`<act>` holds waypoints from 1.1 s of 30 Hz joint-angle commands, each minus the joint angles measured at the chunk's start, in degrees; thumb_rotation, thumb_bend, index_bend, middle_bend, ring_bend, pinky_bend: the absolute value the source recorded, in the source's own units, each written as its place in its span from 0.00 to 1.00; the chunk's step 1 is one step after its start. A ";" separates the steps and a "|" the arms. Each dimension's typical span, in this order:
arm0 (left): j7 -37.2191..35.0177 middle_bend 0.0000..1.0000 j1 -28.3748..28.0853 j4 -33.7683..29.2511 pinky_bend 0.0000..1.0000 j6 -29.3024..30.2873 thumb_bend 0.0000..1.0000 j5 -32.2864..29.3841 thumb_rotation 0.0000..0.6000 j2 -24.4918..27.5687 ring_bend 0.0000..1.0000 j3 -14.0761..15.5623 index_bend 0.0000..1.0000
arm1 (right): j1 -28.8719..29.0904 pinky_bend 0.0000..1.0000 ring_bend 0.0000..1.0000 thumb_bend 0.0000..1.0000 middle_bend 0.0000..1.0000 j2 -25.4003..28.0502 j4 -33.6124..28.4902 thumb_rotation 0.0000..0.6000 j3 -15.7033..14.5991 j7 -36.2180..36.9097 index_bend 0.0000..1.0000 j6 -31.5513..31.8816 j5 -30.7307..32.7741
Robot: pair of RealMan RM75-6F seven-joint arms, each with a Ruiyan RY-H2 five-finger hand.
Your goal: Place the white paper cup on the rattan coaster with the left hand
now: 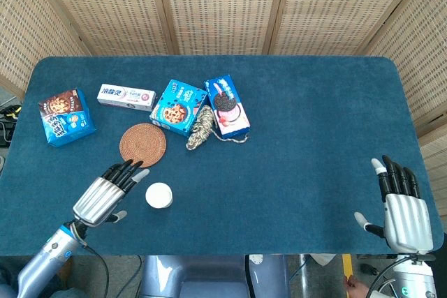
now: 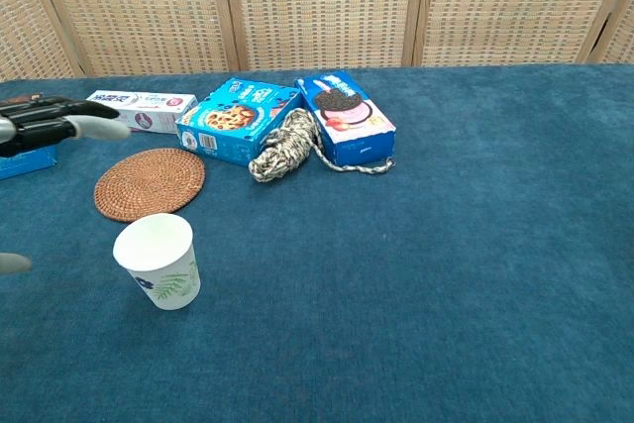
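Observation:
The white paper cup (image 1: 159, 195) stands upright on the blue cloth, its leaf print facing the chest view (image 2: 159, 261). The round rattan coaster (image 1: 142, 144) lies just beyond it, bare (image 2: 150, 183). My left hand (image 1: 105, 193) hovers open just left of the cup, fingers stretched out and thumb apart, not touching it; in the chest view its fingertips (image 2: 59, 126) show at the left edge. My right hand (image 1: 403, 209) hovers open over the table's front right corner, far from the cup.
Behind the coaster lie a toothpaste box (image 1: 126, 96), a blue cookie box (image 1: 178, 107), a yarn skein (image 1: 202, 128) and an Oreo box (image 1: 227, 105). Another cookie box (image 1: 66, 116) sits at the far left. A wicker screen stands behind the table.

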 commanded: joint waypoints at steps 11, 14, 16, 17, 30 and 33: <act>3.94 0.06 -7.67 7.10 0.25 -8.64 0.00 -1.67 1.00 -8.36 0.14 -1.73 0.00 | 0.63 0.00 0.00 0.00 0.00 -0.61 0.38 1.00 0.40 -1.18 0.00 -0.42 1.93; 3.99 0.13 -8.76 8.05 0.30 -9.84 0.00 -2.41 1.00 -9.38 0.20 -1.66 0.00 | 0.73 0.00 0.00 0.00 0.00 -0.66 0.51 1.00 0.51 -1.18 0.00 -0.46 2.42; 3.55 0.21 -9.22 8.46 0.34 -10.37 0.00 -2.72 1.00 -9.80 0.27 -1.48 0.03 | 0.80 0.00 0.00 0.00 0.00 -0.68 0.61 1.00 0.58 -1.10 0.00 -0.53 2.72; 3.13 0.27 -9.48 8.64 0.37 -10.67 0.00 -2.92 1.00 -10.06 0.32 -1.43 0.08 | 0.84 0.00 0.00 0.00 0.00 -0.69 0.67 1.00 0.63 -1.05 0.00 -0.55 2.85; -0.71 0.53 -11.88 11.07 0.50 -10.86 0.00 -4.39 1.00 -11.57 0.57 -0.93 0.37 | 1.20 0.00 0.00 0.00 0.00 -0.71 0.95 1.00 0.74 -0.85 0.00 -0.66 3.71; -1.27 0.53 -11.96 10.80 0.50 -10.17 0.00 -5.00 1.00 -11.03 0.56 -1.16 0.37 | 1.25 0.00 0.00 0.00 0.00 -0.72 0.96 1.00 0.73 -0.87 0.00 -0.62 3.78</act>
